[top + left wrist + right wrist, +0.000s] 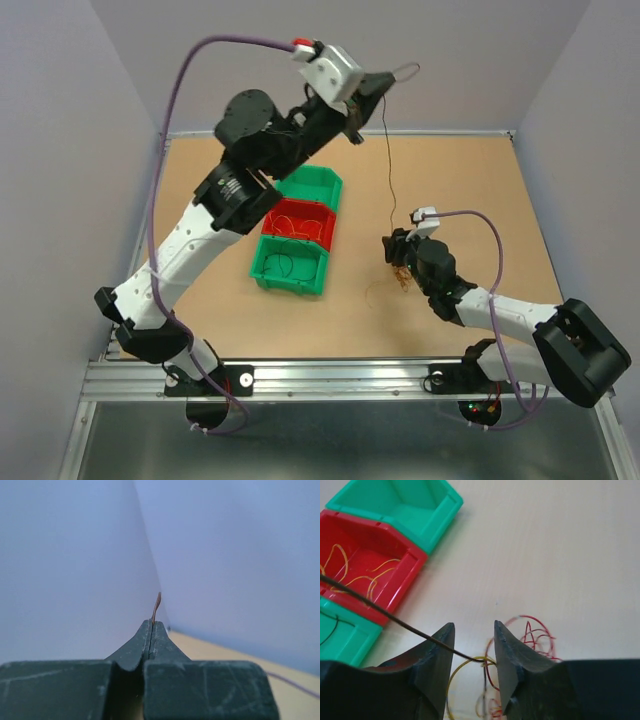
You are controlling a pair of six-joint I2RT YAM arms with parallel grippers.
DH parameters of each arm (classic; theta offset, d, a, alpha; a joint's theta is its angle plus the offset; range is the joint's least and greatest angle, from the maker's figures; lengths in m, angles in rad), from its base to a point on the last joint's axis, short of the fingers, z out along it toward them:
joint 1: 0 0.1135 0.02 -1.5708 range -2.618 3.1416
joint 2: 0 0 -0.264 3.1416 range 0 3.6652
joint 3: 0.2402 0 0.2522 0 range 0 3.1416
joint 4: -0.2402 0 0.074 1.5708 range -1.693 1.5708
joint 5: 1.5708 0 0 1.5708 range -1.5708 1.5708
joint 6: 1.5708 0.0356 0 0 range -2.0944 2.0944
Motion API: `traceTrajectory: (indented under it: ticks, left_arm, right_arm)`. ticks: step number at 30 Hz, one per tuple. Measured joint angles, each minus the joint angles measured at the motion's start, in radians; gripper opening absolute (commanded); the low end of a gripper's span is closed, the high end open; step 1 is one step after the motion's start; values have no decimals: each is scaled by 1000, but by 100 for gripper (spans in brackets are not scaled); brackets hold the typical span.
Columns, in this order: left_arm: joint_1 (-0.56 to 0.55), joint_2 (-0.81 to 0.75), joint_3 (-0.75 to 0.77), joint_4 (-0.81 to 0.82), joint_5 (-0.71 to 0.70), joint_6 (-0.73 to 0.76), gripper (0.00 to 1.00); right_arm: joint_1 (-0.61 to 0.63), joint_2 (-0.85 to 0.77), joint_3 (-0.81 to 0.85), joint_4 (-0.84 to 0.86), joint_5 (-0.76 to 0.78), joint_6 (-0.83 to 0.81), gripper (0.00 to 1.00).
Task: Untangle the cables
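The cables hang as a small tangle (402,278) of red, yellow and dark wires above the tan table. One dark wire (388,160) rises taut from the tangle to my left gripper (378,88), held high near the back wall. That gripper (151,625) is shut on the wire, whose brown end (156,605) pokes out above the tips. My right gripper (474,627) hangs low at the tangle, jaws apart. The dark wire (380,612) crosses the left finger and meets a yellow loop (457,672) in the gap. Red loops (535,635) lie behind the right finger.
Three bins stand in a row left of the tangle: a far green bin (330,185), a red bin (275,225) with orange-yellow wires (375,577), and a near green bin (290,285) with a dark wire. Grey walls enclose the table on three sides.
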Motion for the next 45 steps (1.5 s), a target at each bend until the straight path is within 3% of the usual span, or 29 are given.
traceTrajectory:
  ticks: [5, 9, 17, 22, 29, 32, 35, 39, 45]
  left_arm:
    - [2, -27, 149, 45, -180, 26, 0]
    - [63, -25, 167, 79, -274, 53, 0]
    - [375, 130, 221, 71, -339, -46, 0]
    - [547, 135, 142, 84, -265, -159, 0]
    - [546, 40, -130, 180, -64, -194, 0]
    - [560, 24, -222, 216, -18, -201, 0]
    - [573, -6, -317, 245, 16, -206, 0]
    - [581, -71, -415, 264, 76, -221, 0]
    - [579, -263, -571, 320, 206, -259, 0]
  right_arm:
    - [-4, 0, 0, 14, 116, 25, 40]
    - [-8, 0, 0, 13, 163, 36, 40]
    - [-53, 0, 0, 2, 242, 62, 33]
    - [-91, -14, 0, -15, 268, 93, 33]
    - [-92, -58, 0, -15, 268, 111, 34]
    - [-92, -83, -2, -15, 267, 110, 41]
    - [-92, -117, -8, -11, 245, 100, 65]
    - [-93, -145, -19, 3, 159, 68, 83]
    - [-93, -158, -27, 29, 17, 27, 87]
